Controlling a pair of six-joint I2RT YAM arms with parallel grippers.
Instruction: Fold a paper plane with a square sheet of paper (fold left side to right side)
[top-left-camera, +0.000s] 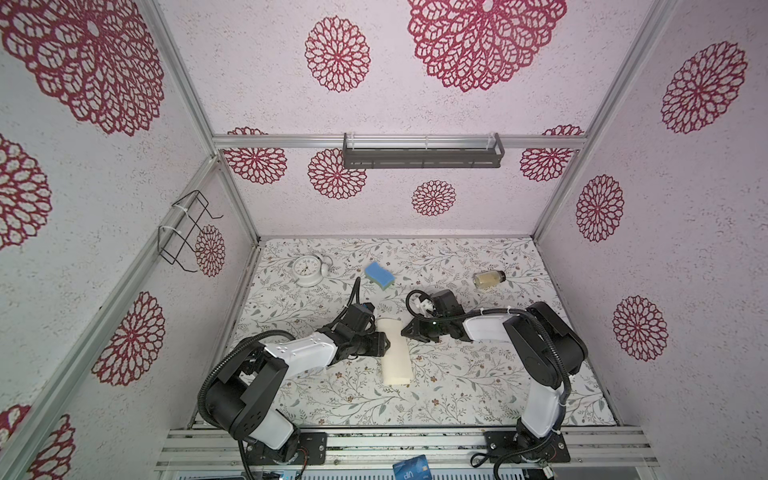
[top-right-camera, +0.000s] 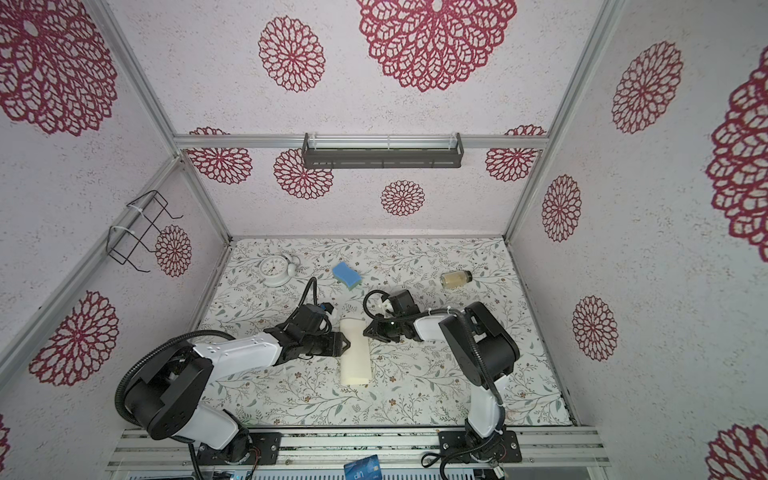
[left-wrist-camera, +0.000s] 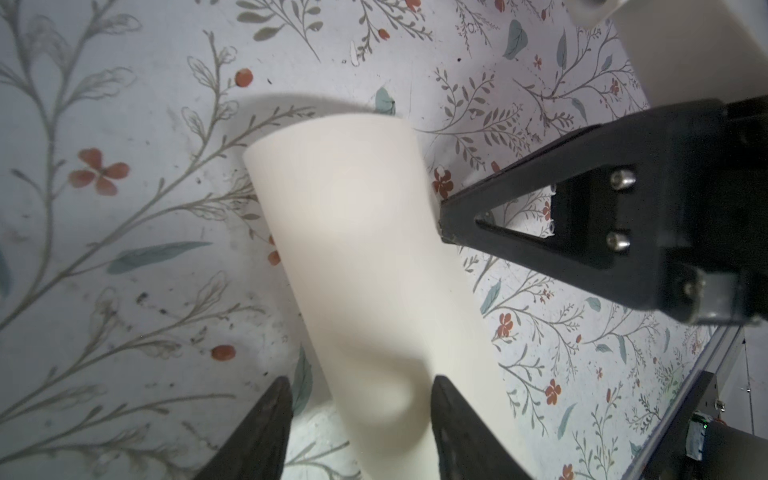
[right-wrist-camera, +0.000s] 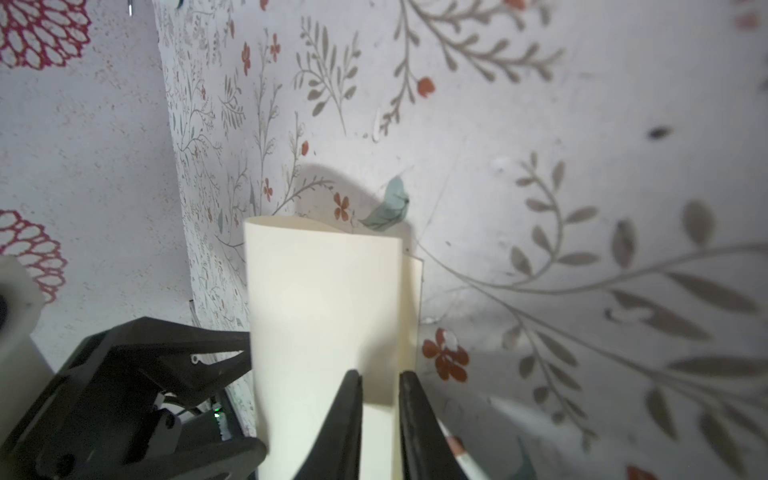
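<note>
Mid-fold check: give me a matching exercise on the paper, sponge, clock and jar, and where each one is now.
Things:
1. square sheet of paper
2. blue sponge
3. white clock
4. jar

Places and states:
A. back left
B. back right, lying on its side
C. centre, folded over into a loose loop
D. back middle

Pairs: 1-C, 2-D, 3-A, 4-B

- Black base plates (top-left-camera: 311, 446) fix both arms to the aluminium rail (top-left-camera: 395, 440).
- Above the rail, the left arm (top-left-camera: 299, 353) and right arm (top-left-camera: 540, 411) have glossy white shells between bulky black joint housings.
- Black corrugated conduit (top-left-camera: 204, 386) runs along each arm from the rail, and white zip ties (top-left-camera: 562, 402) bind it on the right arm.
- Farthest from the rail, the left gripper (top-left-camera: 389, 345) and right gripper (top-left-camera: 404, 331) are matte black. Their fingers (left-wrist-camera: 540, 174) are hollow triangular frames fastened with silver screws (left-wrist-camera: 622, 179).
- A small green light (top-left-camera: 433, 322) glows on the right wrist.
</note>
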